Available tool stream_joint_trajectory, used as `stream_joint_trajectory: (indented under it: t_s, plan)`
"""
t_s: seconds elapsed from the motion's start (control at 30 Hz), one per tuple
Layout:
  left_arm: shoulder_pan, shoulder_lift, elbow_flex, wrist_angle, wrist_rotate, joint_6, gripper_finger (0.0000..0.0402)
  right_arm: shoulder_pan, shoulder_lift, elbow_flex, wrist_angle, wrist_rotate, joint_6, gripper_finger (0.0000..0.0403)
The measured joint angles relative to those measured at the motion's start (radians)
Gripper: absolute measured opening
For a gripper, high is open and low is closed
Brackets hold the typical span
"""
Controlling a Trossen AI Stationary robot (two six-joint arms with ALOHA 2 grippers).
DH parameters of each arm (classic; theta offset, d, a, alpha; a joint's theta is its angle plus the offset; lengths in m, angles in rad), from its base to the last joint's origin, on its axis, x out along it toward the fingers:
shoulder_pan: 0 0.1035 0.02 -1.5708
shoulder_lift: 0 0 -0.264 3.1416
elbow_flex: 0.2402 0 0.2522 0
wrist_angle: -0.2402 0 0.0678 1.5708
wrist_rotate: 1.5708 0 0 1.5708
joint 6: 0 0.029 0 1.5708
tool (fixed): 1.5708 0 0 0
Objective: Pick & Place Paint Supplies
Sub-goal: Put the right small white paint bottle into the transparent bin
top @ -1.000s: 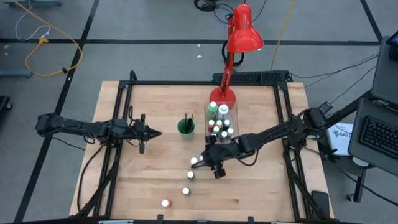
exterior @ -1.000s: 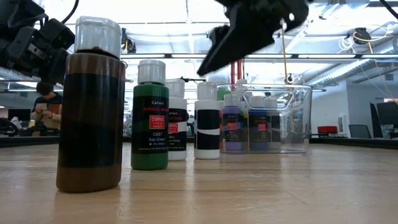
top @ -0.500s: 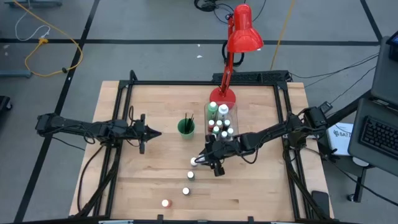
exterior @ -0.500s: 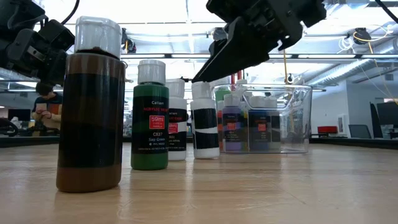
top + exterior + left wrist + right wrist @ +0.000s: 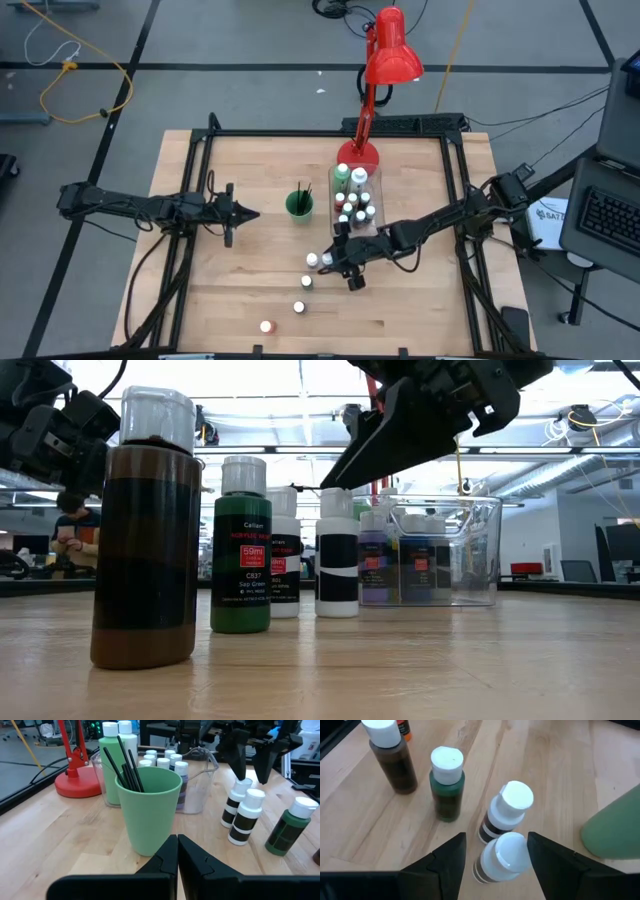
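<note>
On the left side of the table the left gripper (image 5: 243,212) waits with its fingers pressed tight together and nothing in them. It points at the green cup (image 5: 299,205), and it looks like it is just staying out of the way. The cup stands near the middle and has thin dark brushes (image 5: 122,764) sticking up out of it, which is probably where brushes are meant to go. Just to the right of the cup is the clear bin (image 5: 358,219), and it is already packed with small white-capped paint bottles (image 5: 355,197), so a good part of the job looks done. In front of the bin some bottles are left out on the wood. From the side you can see a brown bottle (image 5: 144,530), then a green bottle (image 5: 241,547), then a black-and-white bottle (image 5: 337,555), all standing up straight. The right gripper (image 5: 333,259) reaches in from the right and hangs over the bottles closest to the bin. Its fingers are half open. One white-capped bottle (image 5: 502,857) sits right between the two fingers, but they do not squeeze it, and I cannot tell if they touch it. A second bottle (image 5: 506,811) stands just past it. I think the gripper is set like this to close on that bottle and carry it to the bin.
</note>
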Motion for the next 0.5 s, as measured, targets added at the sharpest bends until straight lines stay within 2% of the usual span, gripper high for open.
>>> stream_joint_trajectory:
  t_s: [0.27,0.4,0.5]
  plan:
    - [0.0,0.0,0.0,0.0,0.0,0.003,0.001,0.011,-0.011,0.0,0.078,0.0,-0.055,0.0214]
    - [0.0,0.0,0.0,0.0,0.0,0.003,0.001,0.005,-0.021,0.001,0.062,0.052,-0.051,0.0228]
    - [0.0,0.0,0.0,-0.007,0.0,0.003,0.001,-0.017,-0.027,0.001,0.039,-0.003,-0.013,0.024]
